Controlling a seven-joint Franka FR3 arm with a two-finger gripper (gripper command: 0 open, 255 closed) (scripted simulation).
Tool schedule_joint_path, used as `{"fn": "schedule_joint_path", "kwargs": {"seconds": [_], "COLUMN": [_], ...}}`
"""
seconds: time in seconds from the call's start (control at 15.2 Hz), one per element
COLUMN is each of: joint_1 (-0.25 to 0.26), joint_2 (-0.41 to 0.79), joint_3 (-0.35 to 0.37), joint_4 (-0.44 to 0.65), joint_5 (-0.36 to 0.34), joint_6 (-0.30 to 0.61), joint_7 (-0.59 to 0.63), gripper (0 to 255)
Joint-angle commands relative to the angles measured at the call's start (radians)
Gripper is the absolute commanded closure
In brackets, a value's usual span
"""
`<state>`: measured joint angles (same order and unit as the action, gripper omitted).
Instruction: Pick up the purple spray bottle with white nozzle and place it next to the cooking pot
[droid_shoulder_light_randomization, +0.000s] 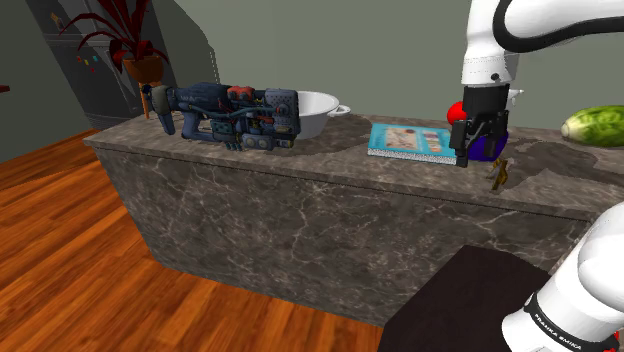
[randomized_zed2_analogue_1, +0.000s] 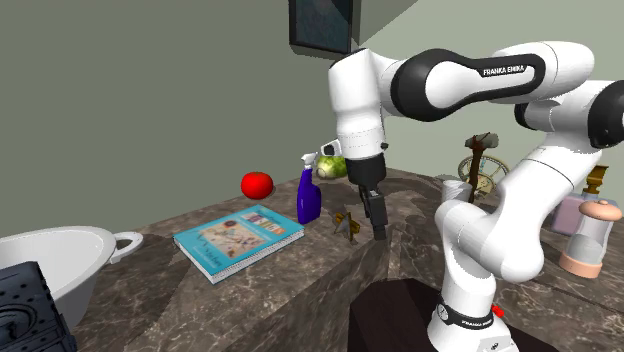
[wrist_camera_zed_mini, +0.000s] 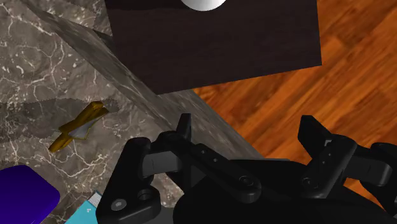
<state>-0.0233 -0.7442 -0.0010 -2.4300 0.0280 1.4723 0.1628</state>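
Observation:
The purple spray bottle (randomized_zed2_analogue_1: 309, 200) with a white nozzle stands upright on the dark marble counter (randomized_zed2_analogue_1: 300, 290), between a red round fruit (randomized_zed2_analogue_1: 257, 184) and a small brown object (randomized_zed2_analogue_1: 349, 222). In the shoulder view the bottle (droid_shoulder_light_randomization: 493, 146) is partly hidden behind my gripper (droid_shoulder_light_randomization: 475, 155). The white cooking pot (droid_shoulder_light_randomization: 322, 112) sits far along the counter toward that view's left, behind a blue toy gun (droid_shoulder_light_randomization: 225, 115). My gripper (randomized_zed2_analogue_1: 378, 228) hangs over the counter's front edge, beside the bottle and not touching it. In the wrist view its fingers (wrist_camera_zed_mini: 184, 130) stand apart, open, with nothing between them; the bottle (wrist_camera_zed_mini: 22, 191) lies off to one side.
A light blue book (droid_shoulder_light_randomization: 410, 140) lies flat between pot and bottle. A green cabbage (droid_shoulder_light_randomization: 595, 125) rests at the counter's far end. A cup (randomized_zed2_analogue_1: 455, 190) and a jar (randomized_zed2_analogue_1: 585, 240) stand behind the arm. The dark stand (wrist_camera_zed_mini: 210, 38) and wood floor (wrist_camera_zed_mini: 331, 83) lie below the edge.

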Motion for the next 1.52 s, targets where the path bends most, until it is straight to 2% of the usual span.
{"fn": "schedule_joint_path", "kwargs": {"seconds": [0.0,0.46,0.92,1.19,1.45], "joint_1": [0.0,-0.02,-0.01,0.042,0.142], "joint_2": [0.0,-0.177,-0.222,-0.197,-0.156], "joint_3": [0.0,-0.221,-0.496,-0.669,-0.853], "joint_4": [0.0,-0.097,-0.09,-0.034,0.06], "joint_5": [0.0,-0.155,-0.281,-0.318,-0.324], "joint_6": [0.0,0.101,0.233,0.309,0.37], "joint_7": [0.0,-0.344,-0.694,-0.894,-1.091], "gripper": [0,0,0,0,0]}}
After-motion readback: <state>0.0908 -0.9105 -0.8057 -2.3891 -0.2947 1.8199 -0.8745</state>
